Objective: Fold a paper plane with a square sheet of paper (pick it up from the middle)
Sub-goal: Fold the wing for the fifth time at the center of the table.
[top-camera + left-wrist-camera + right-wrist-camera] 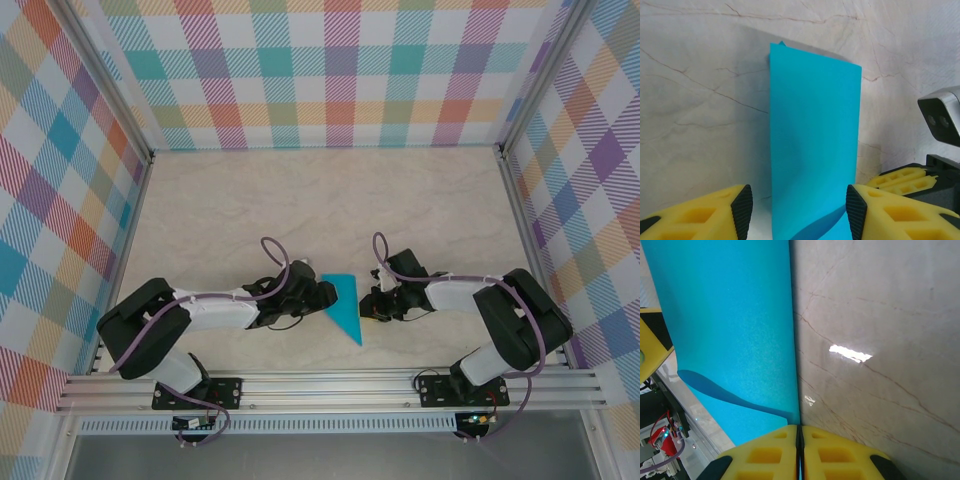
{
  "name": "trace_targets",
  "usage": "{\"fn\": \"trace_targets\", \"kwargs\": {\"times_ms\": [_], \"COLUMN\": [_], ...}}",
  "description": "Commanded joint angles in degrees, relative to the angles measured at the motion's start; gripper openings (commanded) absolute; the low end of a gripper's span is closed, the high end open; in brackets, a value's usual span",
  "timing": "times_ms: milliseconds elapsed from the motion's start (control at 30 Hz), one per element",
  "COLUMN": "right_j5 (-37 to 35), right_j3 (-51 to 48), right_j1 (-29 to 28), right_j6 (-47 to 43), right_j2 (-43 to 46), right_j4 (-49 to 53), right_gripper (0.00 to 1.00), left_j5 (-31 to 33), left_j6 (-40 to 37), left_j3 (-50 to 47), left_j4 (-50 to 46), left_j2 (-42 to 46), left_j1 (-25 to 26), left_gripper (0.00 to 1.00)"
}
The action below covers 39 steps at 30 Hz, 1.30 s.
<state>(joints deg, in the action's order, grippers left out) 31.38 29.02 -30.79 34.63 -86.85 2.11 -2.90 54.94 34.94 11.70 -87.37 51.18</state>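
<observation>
Paper plane (343, 306): just one, teal.

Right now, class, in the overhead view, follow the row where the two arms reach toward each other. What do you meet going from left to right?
left arm → left gripper → teal paper → right gripper → right arm

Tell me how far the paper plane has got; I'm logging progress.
Done: the thin teal-blue paper sheet is folded into a narrow shape with one sharp point. In hand: the right pincer is shut on its long edge, while the left pincer stands open astride it. Left: probably the last creases, then letting go.
</observation>
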Motion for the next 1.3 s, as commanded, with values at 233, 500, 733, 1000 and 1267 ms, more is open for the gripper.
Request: {"fn": "trace_targets", "kwargs": {"times_ms": [233, 500, 733, 1000, 1267], "right_j5": [-2.07, -6.53, -3.13, 5.08, 6.95], "right_j3": [0.11, 1.08, 0.47, 0.67, 1.44], "right_j1": [-0.42, 0.23, 0.12, -0.33, -0.43], "right_j6": [-0.84, -1.48, -1.32, -0.71, -0.22], "right_j2": [-1.51, 6.55, 16.25, 15.17, 5.21], "right_j4": [0.77, 7.84, 8.02, 3.04, -1.47], "right_gripper": [0.1, 0.17, 0.17, 0.16, 0.1], "left_j5": [-3.08, -1.78, -1.15, -1.23, -1.33], "left_j6": [1.05, 1.31, 1.24, 1.29, 1.46], "left_j3": [0.97, 1.45, 1.64, 2.13, 2.5], "left_j4": [7.37, 5.83, 4.88, 4.91, 4.81], "left_j2": [-3.9, -3.59, -3.42, -3.72, -4.23], "left_j1": [1.73, 1.82, 1.82, 1.82, 1.82], "left_gripper": [0.41, 0.28, 0.25, 0.25, 0.25]}}
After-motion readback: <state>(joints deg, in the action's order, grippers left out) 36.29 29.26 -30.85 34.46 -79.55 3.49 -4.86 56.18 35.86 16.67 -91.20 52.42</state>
